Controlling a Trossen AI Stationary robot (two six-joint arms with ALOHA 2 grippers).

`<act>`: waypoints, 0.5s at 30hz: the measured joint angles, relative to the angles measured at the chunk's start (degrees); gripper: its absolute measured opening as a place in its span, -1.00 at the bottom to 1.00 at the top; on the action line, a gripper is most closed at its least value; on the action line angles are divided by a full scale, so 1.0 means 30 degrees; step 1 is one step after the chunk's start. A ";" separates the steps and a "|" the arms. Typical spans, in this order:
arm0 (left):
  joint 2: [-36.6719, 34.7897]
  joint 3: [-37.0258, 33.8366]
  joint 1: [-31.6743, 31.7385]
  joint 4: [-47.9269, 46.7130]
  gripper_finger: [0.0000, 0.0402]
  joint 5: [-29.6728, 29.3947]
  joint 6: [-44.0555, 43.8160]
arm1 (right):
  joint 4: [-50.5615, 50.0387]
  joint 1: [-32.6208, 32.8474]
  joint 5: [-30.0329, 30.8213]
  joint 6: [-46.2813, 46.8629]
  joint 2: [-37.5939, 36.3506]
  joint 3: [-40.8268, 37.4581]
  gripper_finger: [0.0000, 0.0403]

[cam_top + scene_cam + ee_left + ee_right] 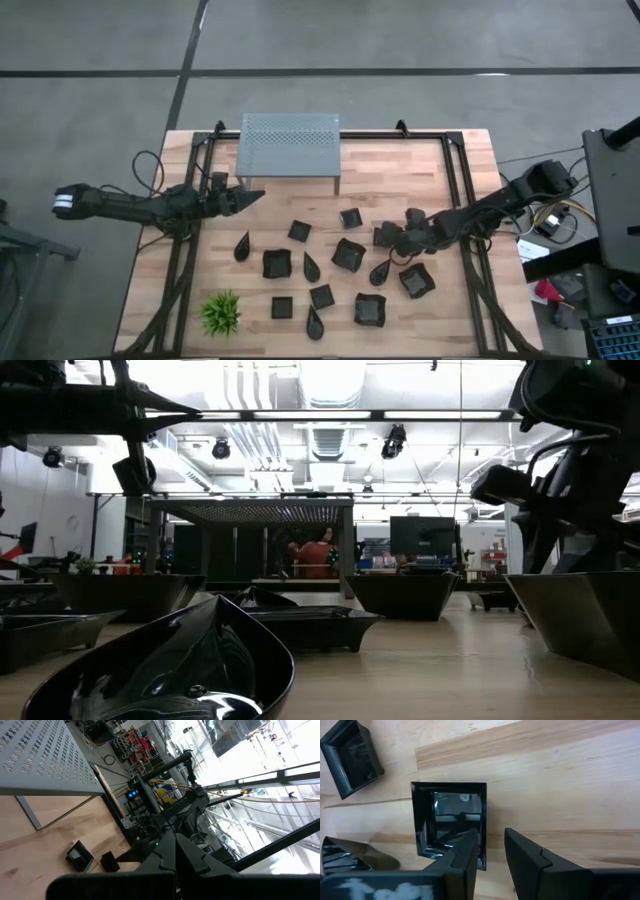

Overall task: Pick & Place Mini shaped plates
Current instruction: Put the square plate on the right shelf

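While the right gripper [490, 852] straddles its rim with parted fingers, the square plate [449, 820] lies flat.

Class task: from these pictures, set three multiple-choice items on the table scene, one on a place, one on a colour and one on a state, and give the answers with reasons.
1. The green plant stands: A at the table corner on the left arm's side, far from the grey shelf; B at the table's centre; C on the right arm's side.
2. The mini shaped plates are: A white; B black; C red.
3. The left gripper is: A open; B shut on a plate; C shut and empty.

Answers:
1. A, since the high view shows it in that corner.
2. B, since every dish is glossy black.
3. C, since its fingers meet in a point with nothing between them.
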 joint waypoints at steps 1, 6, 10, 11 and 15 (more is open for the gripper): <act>-0.0001 0.0000 0.0000 0.0033 -1.00 0.0000 0.0000 | 0.0133 0.0000 -0.0005 -0.0002 0.0075 0.0001 -0.53; 0.0000 0.0000 0.0000 0.0028 -1.00 0.0000 -0.0008 | 0.0451 -0.0040 -0.0008 -0.0054 0.0140 -0.0002 -0.57; 0.0000 0.0000 0.0000 0.0021 -1.00 0.0000 0.0029 | 0.0450 -0.0142 -0.0013 -0.0235 0.0211 -0.0002 -0.61; -0.0007 0.0000 0.0000 0.0028 -1.00 0.0000 0.0029 | 0.0426 -0.0191 -0.0010 -0.0254 0.0213 -0.0002 -0.62; -0.0002 0.0000 0.0000 0.0025 -1.00 0.0000 0.0036 | 0.0468 -0.0411 -0.0014 -0.0425 0.0250 -0.0033 -0.66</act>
